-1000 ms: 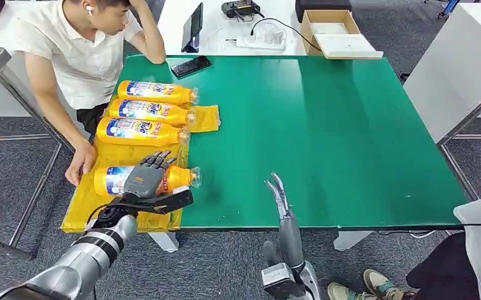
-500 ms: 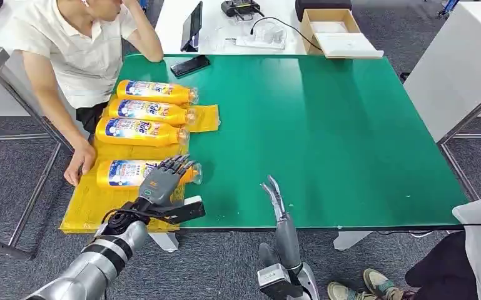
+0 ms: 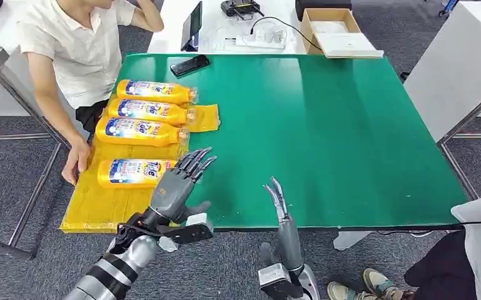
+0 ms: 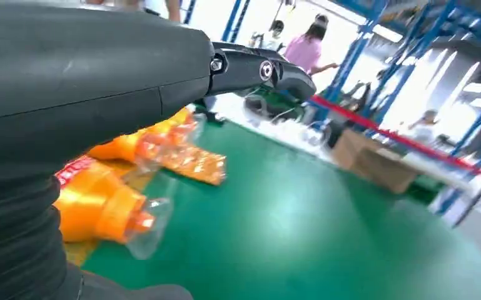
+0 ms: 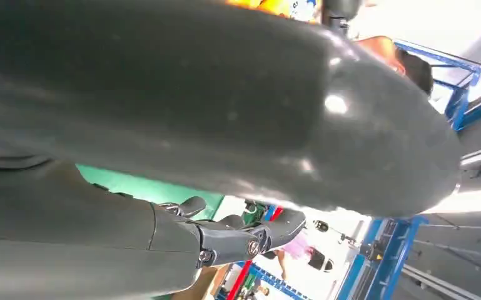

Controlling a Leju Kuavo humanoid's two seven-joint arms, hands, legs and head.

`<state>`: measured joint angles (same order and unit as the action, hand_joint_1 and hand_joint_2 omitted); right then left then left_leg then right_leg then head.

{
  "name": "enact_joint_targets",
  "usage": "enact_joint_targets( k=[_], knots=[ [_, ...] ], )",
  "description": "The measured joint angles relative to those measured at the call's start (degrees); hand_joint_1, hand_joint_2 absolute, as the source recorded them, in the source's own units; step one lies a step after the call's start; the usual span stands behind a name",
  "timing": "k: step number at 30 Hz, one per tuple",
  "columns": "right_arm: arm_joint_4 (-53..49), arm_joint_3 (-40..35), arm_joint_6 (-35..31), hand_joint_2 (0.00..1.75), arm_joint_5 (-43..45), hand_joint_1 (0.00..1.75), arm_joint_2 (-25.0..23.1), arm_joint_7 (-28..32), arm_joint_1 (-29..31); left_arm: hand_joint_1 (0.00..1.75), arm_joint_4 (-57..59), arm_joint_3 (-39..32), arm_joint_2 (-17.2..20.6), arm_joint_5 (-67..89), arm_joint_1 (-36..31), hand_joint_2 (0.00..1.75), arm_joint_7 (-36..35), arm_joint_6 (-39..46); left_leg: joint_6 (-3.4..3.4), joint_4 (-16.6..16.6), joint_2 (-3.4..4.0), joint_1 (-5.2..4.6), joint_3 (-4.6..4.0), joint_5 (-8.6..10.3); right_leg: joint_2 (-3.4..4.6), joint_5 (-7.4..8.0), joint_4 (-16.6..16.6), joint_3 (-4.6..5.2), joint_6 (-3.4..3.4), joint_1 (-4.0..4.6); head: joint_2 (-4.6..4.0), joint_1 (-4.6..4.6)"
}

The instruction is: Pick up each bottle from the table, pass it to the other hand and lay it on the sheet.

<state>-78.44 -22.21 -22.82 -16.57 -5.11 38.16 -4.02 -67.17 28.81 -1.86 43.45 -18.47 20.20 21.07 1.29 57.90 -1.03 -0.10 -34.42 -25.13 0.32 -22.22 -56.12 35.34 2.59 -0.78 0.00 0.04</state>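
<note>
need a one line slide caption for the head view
Four bottles lie in a row on the yellow sheet; the left hand hovers open beside the nearest, the right hand empty over the green table.

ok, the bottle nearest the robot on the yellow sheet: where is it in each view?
Head view: nearest bottle lies on its side on the yellow sheet, just left of the raised left hand.
Left wrist view: its orange neck and clear cap show beside the hand's grey cover.
Right wrist view: cannot tell; the hand blocks it.
Shared landmark: the green table.
</note>
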Motion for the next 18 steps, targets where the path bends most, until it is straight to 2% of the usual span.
enact_joint_targets(
  k=[10, 13, 15, 18],
  knots=[
    [0.0, 0.0, -0.2, 0.00, 0.0, 0.00, 0.0, 0.0, -0.1, 0.00, -4.3, 0.8, 0.5, -1.2, 1.8, 1.75, 0.6, 0.1, 0.00, 0.0, 0.02, 0.00, 0.00, 0.00, 0.01, 0.00, 0.0, 0.00, 0.00, 0.00, 0.00, 0.00],
    [0.0, 0.0, -0.7, 0.00, 1.3, 0.00, 0.0, 0.0, -0.3, 0.00, -6.9, 0.6, -0.1, -12.4, 3.8, 1.75, 5.5, 0.3, 0.00, 0.0, 0.04, 0.00, 0.00, 0.00, 0.01, 0.00, 0.0, 0.00, 0.00, 0.00, 0.00, 0.00],
    [-0.6, -0.2, -0.5, 0.00, 5.3, 0.00, 0.0, 0.0, -0.8, 0.00, -10.1, 0.0, -1.4, -27.5, 6.3, 1.75, 8.1, -3.0, 0.00, 0.0, 0.03, -0.01, -0.01, -0.02, 0.01, -0.01, 0.0, 0.01, 0.00, -0.01, 0.00, -0.02],
    [-4.7, -0.5, 3.1, 0.00, 11.3, 0.00, -0.1, 0.0, -2.5, 0.00, -15.4, -0.8, -3.9, -47.8, 10.8, 1.75, 7.9, -9.1, 0.02, 0.0, 0.04, -0.02, -0.04, -0.12, 0.01, -0.10, 0.0, 0.01, 0.12, -0.02, -0.02, 0.00]
  ],
)
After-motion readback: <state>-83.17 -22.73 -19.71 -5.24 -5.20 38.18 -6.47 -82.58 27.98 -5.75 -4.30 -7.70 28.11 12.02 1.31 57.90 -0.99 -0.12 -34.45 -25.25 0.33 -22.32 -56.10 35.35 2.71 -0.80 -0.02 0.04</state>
